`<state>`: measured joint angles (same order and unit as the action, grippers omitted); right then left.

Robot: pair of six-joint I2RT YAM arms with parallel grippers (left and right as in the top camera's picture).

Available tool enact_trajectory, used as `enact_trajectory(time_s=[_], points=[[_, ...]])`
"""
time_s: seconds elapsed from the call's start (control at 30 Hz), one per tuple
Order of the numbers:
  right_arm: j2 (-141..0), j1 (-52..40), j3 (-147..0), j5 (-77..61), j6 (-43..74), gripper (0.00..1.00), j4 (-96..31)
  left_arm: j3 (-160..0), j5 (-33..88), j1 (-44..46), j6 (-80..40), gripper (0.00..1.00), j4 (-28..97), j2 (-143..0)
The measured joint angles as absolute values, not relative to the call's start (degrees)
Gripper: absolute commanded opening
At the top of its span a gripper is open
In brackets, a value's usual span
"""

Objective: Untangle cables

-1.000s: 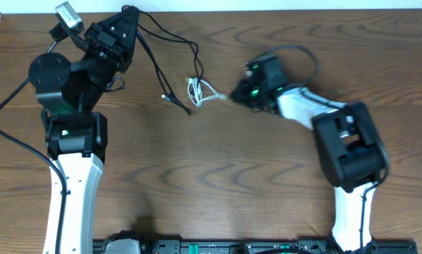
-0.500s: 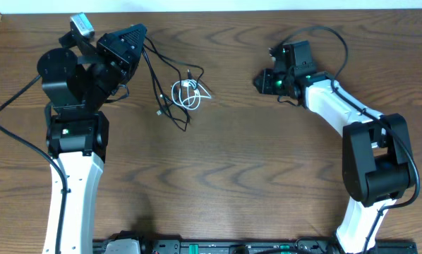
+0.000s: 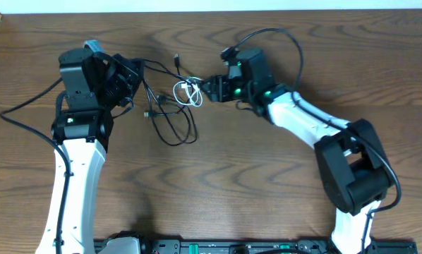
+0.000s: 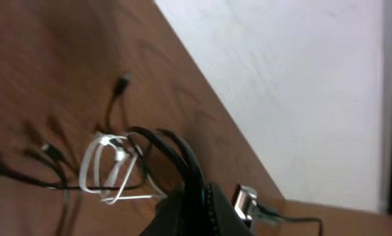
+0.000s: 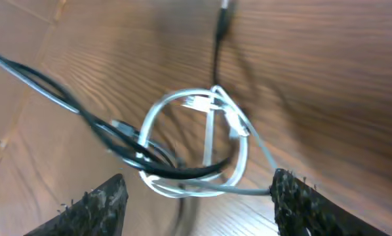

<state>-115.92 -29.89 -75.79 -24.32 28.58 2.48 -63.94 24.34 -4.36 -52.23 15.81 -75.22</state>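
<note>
- Brown wooden table (image 3: 267, 190), overhead: white cable (image 3: 188, 93) coiled at upper centre, black cable (image 3: 174, 134) looping through it towards lower left.
- Left wrist: left gripper (image 4: 196, 208) pinched shut on black cable, bottom centre.
- Right wrist: right gripper (image 5: 197, 185) spread wide, coil between its fingers.

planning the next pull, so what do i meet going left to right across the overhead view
left gripper → black cable → white cable → right gripper; the two cables overlap a little, with the black one lying mostly further left
</note>
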Motion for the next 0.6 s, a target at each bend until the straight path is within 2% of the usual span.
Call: enact_trajectory(time_s=[0.37, 0.6], points=[[-119.63, -31.68, -75.79, -23.31, 33.30, 0.62, 4.40, -63.99, 10.44, -4.36, -49.34, 0.08, 24.69, -75.70], [-119.66, -32.12, -75.79, -23.00, 33.30, 0.61, 7.40, -63.99, 7.31, -4.34, -49.04, 0.08, 26.79, -80.44]])
